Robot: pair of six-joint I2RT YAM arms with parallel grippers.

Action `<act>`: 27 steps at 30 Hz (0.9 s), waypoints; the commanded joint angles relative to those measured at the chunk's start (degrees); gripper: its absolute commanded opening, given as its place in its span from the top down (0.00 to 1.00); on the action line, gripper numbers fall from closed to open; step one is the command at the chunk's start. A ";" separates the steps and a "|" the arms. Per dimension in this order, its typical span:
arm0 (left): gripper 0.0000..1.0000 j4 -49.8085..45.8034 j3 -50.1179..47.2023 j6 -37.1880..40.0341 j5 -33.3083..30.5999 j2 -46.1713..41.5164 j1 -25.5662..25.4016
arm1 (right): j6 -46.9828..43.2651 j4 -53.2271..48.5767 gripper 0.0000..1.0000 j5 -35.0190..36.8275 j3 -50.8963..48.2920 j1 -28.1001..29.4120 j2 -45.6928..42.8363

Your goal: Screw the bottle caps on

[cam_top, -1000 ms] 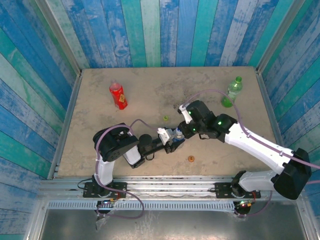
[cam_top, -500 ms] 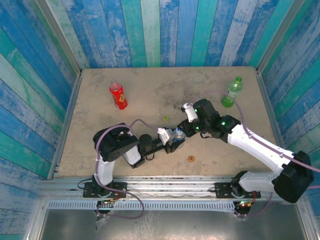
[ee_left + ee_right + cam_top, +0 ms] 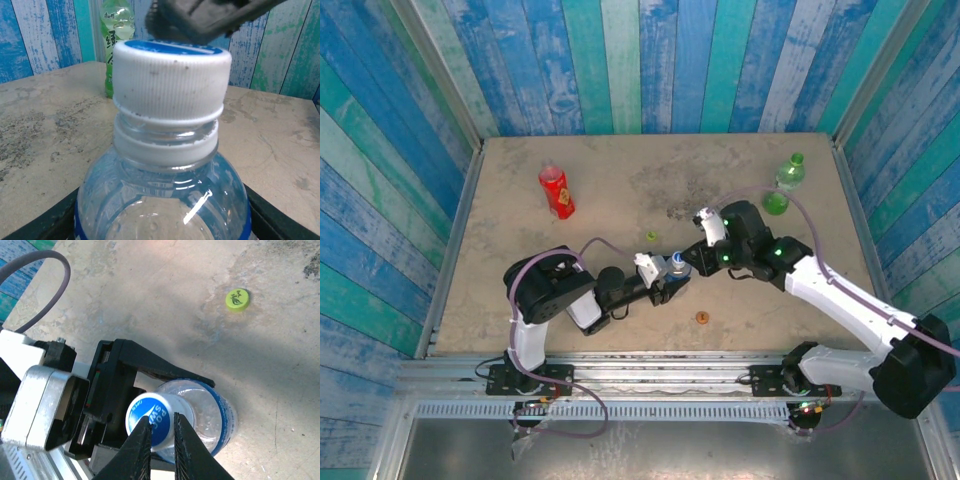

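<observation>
Just toward 6 o'clock from the middle of the worktop (image 3: 610,180): clear bottle (image 3: 677,270) with blue label, upright, clamped high on its body between the black jaws of the left end effector (image 3: 668,279). On its neck, blue-and-white cap (image 3: 170,75), seated above the white collar ring; cannot tell how far down the thread. Directly above that cap, right end effector (image 3: 161,419), fingers parted only narrowly, gap slimmer than the cap, nothing held; touching the cap top or just clear of it, hard to tell. At 11 o'clock from the clear bottle, near it, light green cap (image 3: 651,237) flat on the bare surface. At 5 o'clock from the clear bottle, orange cap (image 3: 701,318) close to the near edge. Toward 10 o'clock on the worktop, red bottle (image 3: 557,192), uncapped, well apart. Toward 2 o'clock, translucent green bottle (image 3: 782,186), well apart too.
</observation>
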 commanded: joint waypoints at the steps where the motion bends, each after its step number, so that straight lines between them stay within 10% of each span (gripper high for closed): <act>1: 0.45 -4.04 1.08 -3.32 -0.47 -1.85 0.60 | 0.36 -6.80 0.85 -4.61 -2.62 0.76 -1.17; 27: 0.46 -2.43 0.58 -0.37 0.57 -1.39 0.63 | 3.61 1.10 0.81 -9.04 2.99 -5.23 5.33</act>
